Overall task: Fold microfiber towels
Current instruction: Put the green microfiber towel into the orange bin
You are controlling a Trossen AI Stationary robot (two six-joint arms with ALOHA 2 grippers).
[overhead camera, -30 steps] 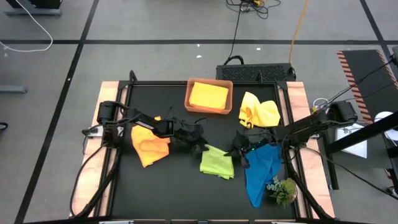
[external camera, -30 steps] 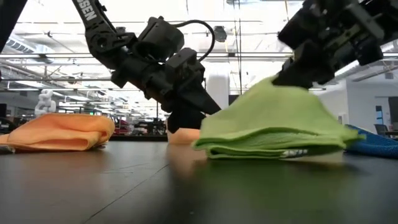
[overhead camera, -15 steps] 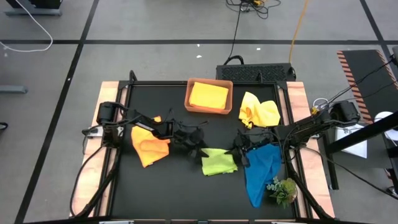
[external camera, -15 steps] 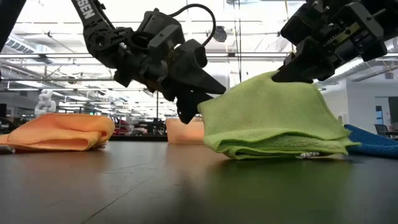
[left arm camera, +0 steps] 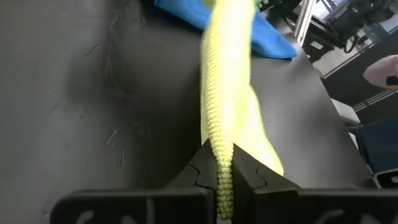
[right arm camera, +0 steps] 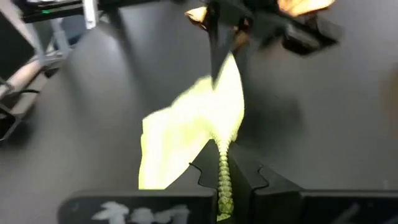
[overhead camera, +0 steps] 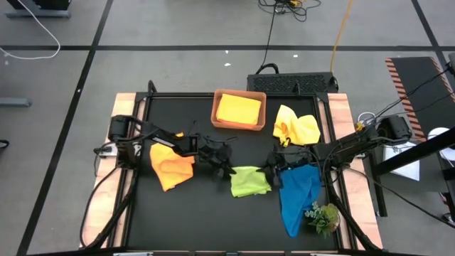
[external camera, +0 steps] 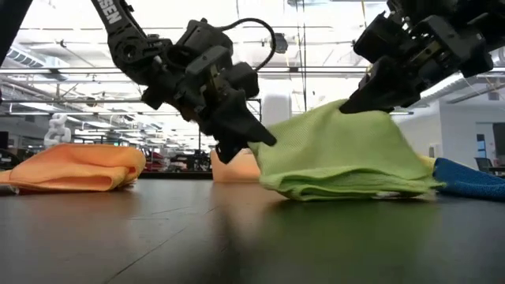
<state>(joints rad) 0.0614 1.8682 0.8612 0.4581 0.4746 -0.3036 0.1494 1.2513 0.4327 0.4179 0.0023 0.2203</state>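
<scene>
Seen from above: a black table (overhead camera: 178,213) with 5 bright towels and 2 dark arms meeting at its middle.

Lime green towel (overhead camera: 250,180) at the table's centre, folded and partly lifted, pinched at both ends. Left gripper (overhead camera: 227,169) clamped tight on its left edge; in the left wrist view, both fingers (left arm camera: 205,171) pressed together with the nubby green hem squeezed between them. Right gripper (overhead camera: 274,173) likewise closed on the towel's right edge, the cloth pinned between its fingers (right arm camera: 206,176) in the right wrist view. From table height, the towel's top edge raised between the 2 grippers, its lower layers resting on the table.

Orange towel (overhead camera: 170,165) bunched at the left, beside the left arm. Blue towel (overhead camera: 297,195) lying at the right, just beside the green one, under the right arm. 1 yellow towel (overhead camera: 297,126) crumpled at the far right. The other yellow towel (overhead camera: 238,109) folded inside a terracotta-brown tray (overhead camera: 216,112) at the far edge, centre. Small green plant sprig (overhead camera: 323,217) near the blue towel's near corner.
</scene>
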